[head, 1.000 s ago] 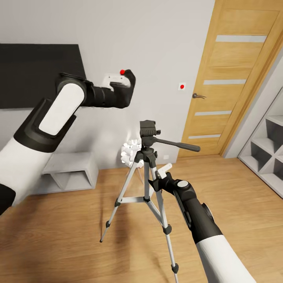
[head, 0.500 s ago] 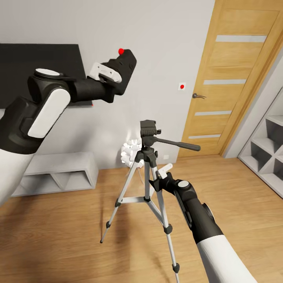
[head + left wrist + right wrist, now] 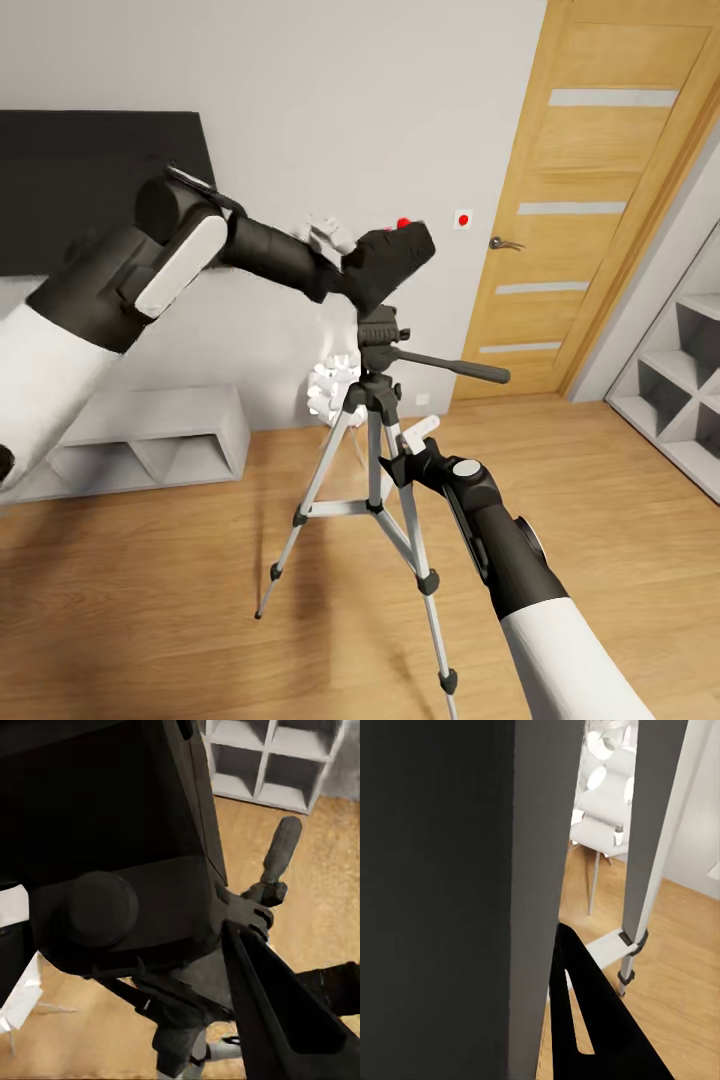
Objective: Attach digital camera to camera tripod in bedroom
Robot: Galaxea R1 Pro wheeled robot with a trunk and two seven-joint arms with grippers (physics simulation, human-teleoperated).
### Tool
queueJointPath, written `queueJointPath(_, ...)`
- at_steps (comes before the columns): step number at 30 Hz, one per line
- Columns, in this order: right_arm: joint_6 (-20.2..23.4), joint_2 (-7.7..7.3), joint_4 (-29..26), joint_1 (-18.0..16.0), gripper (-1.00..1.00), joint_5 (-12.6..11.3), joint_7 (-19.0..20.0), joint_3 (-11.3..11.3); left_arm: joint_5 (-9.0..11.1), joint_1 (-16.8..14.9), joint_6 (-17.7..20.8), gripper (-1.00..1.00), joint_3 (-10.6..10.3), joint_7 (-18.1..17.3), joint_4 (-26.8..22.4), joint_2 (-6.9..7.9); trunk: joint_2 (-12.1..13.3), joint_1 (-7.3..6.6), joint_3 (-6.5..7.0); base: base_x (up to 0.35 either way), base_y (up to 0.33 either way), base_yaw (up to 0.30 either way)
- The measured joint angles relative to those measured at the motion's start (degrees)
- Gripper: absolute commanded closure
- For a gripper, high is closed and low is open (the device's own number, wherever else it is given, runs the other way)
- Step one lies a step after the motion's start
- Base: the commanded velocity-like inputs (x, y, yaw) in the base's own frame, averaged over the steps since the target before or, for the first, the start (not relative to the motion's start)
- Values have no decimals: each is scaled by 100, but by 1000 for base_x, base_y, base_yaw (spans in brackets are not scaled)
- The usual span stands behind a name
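Head view: the camera tripod (image 3: 372, 440) stands on the light wood floor (image 3: 180, 600) with its three silver legs spread, its dark grey head (image 3: 379, 330) uppermost and its black pan handle (image 3: 455, 366) pointing toward the wooden door (image 3: 590, 200). The left gripper (image 3: 345, 255), reaching in from the side of the wall TV (image 3: 90, 180), is closed around the digital camera (image 3: 392, 256), which sits directly above the tripod head, very close to it; whether the two touch cannot be told. The camera's red button (image 3: 404, 222) faces upward. In the left wrist view the digital camera (image 3: 127, 892) is a large black mass with the pan handle (image 3: 279, 855) and the tripod head (image 3: 247, 916) just beyond it. The right gripper (image 3: 408, 447) lies against the tripod's upper legs, below the head; how far its fingers are parted cannot be told. The right wrist view shows a silver tripod leg (image 3: 649, 855) close by.
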Motion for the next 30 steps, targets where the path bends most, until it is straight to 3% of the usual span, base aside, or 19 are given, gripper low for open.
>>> queueJointPath(1, 4, 0, 2, 1, 100, 5, 6, 0, -152, -344, -64, 100, 58, -101, 645, -116, -7, -4, 1, 0, 0, 0)
queueJointPath(2, -7, 0, -1, -1, 100, 3, -3, -1, -265, -306, -97, 100, 56, -134, 751, -151, -2, -1, 0, 0, 0, 0)
queueJointPath(3, -7, 0, 0, 0, 100, 10, 0, -1, -166, -349, -91, 100, 60, -149, 831, -197, -4, -2, 0, 0, 0, 0)
queueJointPath(5, -6, 0, 0, 0, 100, 6, 1, -1, -195, -392, -137, 100, 61, -164, 902, -237, -4, -2, 0, 0, 0, 0)
queueJointPath(16, 3, 0, 1, 1, 100, 0, 3, -8, -194, -479, -238, 100, 114, -189, 864, -283, -4, -2, 0, 0, 0, 0)
queueJointPath(20, 8, 0, 1, 1, 100, 0, 4, -9, -133, -573, -185, 100, 133, -223, 549, -257, -4, -2, 0, 0, 0, 0)
queueJointPath(24, 45, 1, 0, 1, 100, -20, -7, -8, -75, -598, 10, 100, 145, -278, -133, -91, -5, -2, 0, 0, 0, 0)
queueJointPath(27, 63, 1, 0, 1, 100, -23, -10, -7, -3, -602, 87, 100, 151, -397, -601, 176, -5, -2, 0, 0, 0, 0)
queueJointPath(29, 75, 1, 0, 1, 100, -22, -11, -7, 164, -604, 117, 100, 145, -527, -953, 531, -5, -3, 0, 0, 0, 0)
queueJointPath(30, 84, 2, -1, 1, 100, -50, -8, -6, 172, -604, 116, 100, 140, -549, -1014, 622, -5, -2, 0, 0, 0, 0)
